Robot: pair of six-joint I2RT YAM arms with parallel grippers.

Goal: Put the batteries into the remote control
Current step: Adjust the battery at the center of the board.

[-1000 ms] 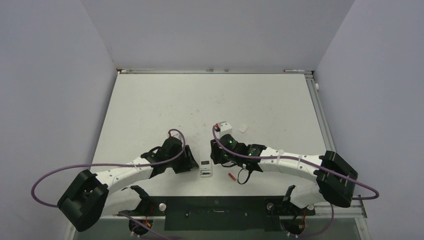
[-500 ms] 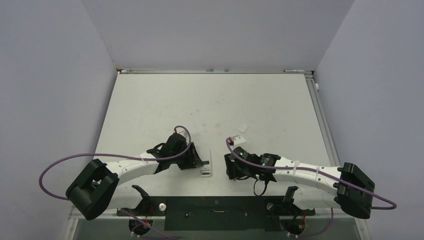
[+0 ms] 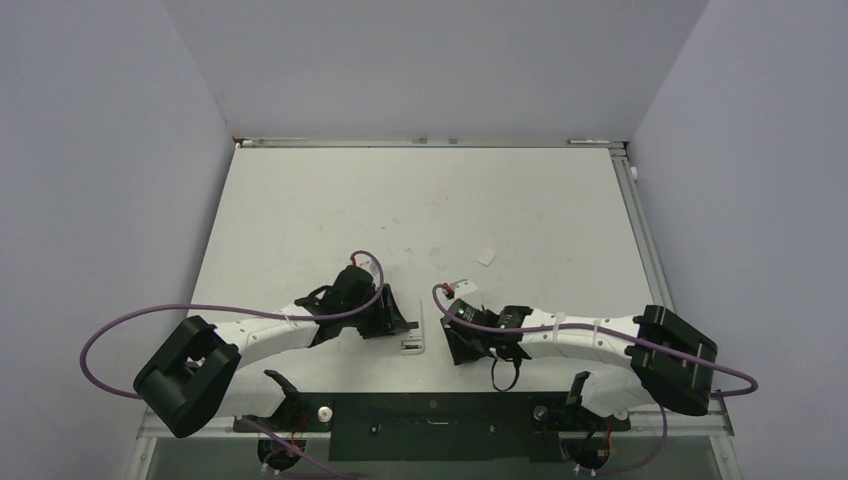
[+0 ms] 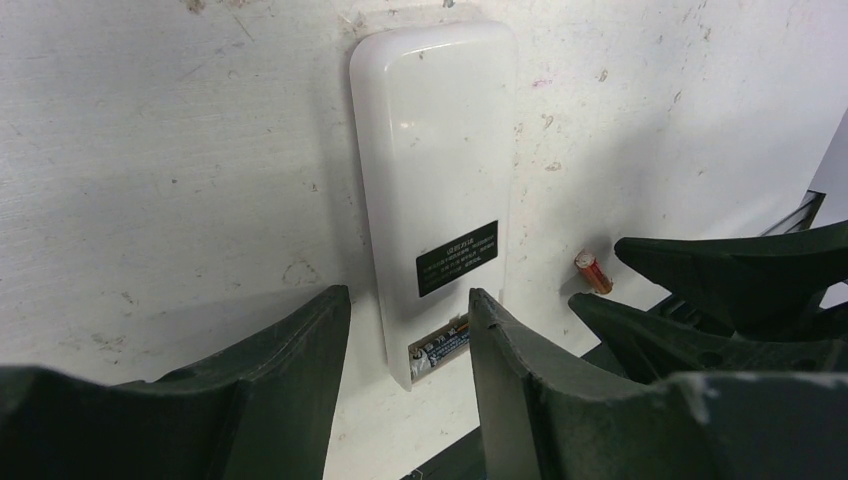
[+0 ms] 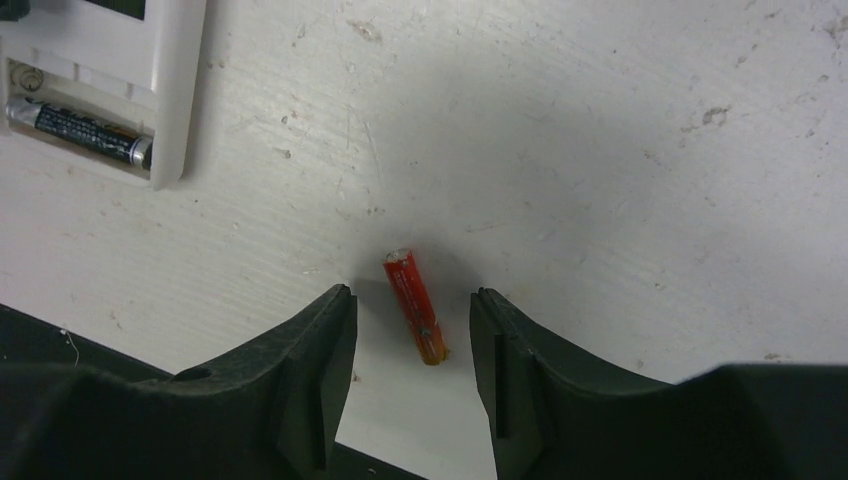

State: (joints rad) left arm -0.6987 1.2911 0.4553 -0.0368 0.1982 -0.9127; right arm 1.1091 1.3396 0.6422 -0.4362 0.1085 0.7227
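Scuffed table point(image 5: 650, 150) bears a red battery point(image 5: 415, 305) between jaws of the unclenched right gripper point(image 5: 409, 296).

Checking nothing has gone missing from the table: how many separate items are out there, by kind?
remote control: 1
batteries: 2, the red battery lying loose and the dark battery seated in the remote control
small white square piece: 1
Total: 4

White table point(image 3: 330, 210), scuffed and speckled with small marks, boxed in by plain grey walls point(image 3: 430, 60) on three sides. Small flat white square piece point(image 3: 486, 256) lies on the tabletop right of centre. Metal rail point(image 3: 640, 235) runs down the table's right edge, black plate point(image 3: 430, 428) sits along the near edge.
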